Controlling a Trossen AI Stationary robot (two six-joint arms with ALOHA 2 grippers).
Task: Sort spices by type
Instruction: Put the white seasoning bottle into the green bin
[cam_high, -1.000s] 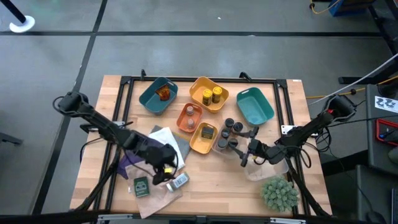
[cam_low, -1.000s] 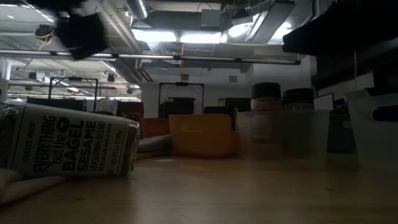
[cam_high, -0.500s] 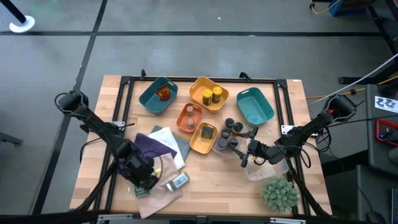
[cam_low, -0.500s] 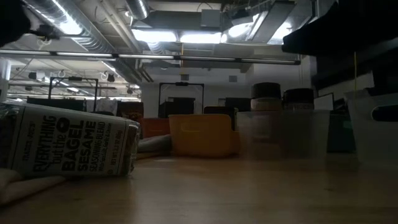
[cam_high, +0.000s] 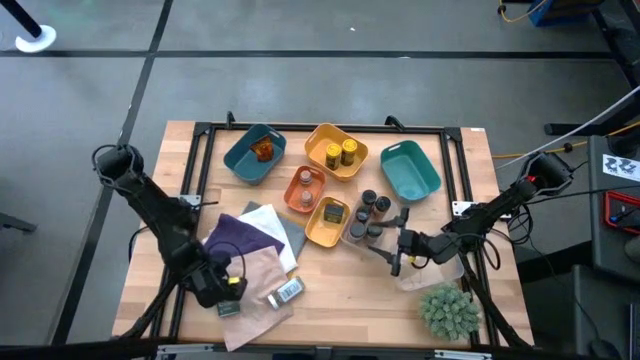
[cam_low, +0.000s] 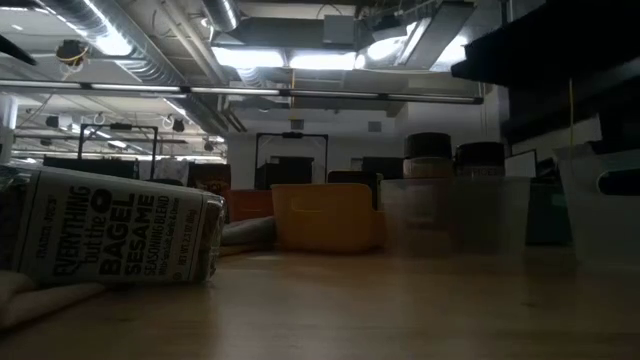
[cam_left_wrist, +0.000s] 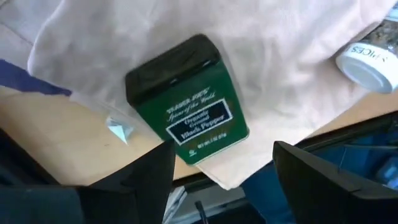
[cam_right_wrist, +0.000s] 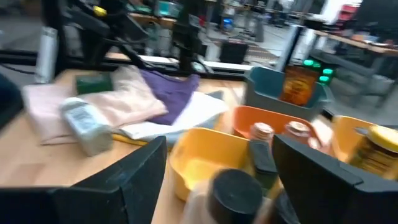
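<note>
Swinging down toward the lower left of the high view over the last second, the left gripper (cam_high: 222, 290) now hangs right above the green pepper tin (cam_left_wrist: 186, 116), which lies flat on the pink cloth (cam_left_wrist: 261, 68) at the near-left of the worktop (cam_high: 340, 290); its fingers (cam_left_wrist: 140, 180) are spread wide on either side of the tin and grasp nothing yet. So the step in hand looks like a pick of that tin, and the next move would call for a straight descent and a squeeze across its narrow sides without pinching cloth. Just beside it lies the bagel seasoning jar (cam_high: 286, 291) on its side, close enough to get nudged. Further out, the sorting is well along: an amber jar sits in the teal tray (cam_high: 243, 162), two yellow jars (cam_high: 340, 153) in the yellow tray (cam_high: 322, 136), and dark-lidded jars (cam_high: 372, 206) cluster at centre. At centre right, the right gripper (cam_high: 397, 250) has barely shifted near those jars, fingers apart and empty. A green spiky plant (cam_high: 447, 310) stands at lower right, well clear.
</note>
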